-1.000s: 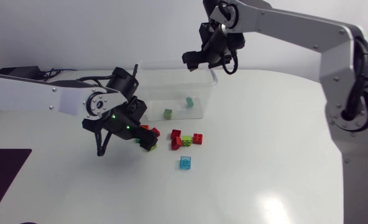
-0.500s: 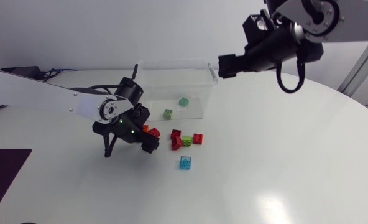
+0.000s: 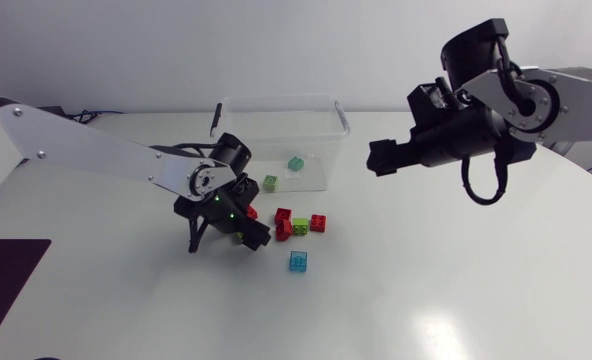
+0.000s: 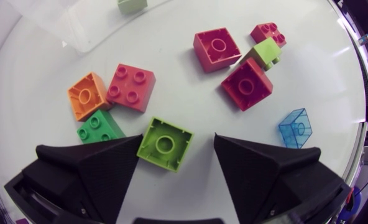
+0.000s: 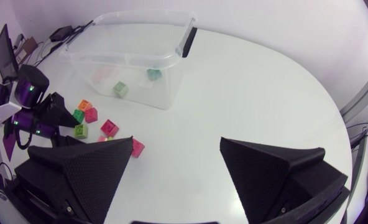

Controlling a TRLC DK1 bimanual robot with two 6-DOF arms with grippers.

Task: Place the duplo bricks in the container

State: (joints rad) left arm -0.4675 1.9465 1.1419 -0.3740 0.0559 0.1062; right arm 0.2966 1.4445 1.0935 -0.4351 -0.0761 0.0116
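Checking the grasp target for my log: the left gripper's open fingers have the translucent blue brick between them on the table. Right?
Not the blue one: in the left wrist view the left gripper has the lime green brick between its open fingers on the table. The translucent blue brick lies outside them.

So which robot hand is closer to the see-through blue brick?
Left. The left gripper hovers close beside the blue brick; the right gripper hangs far off, past the container.
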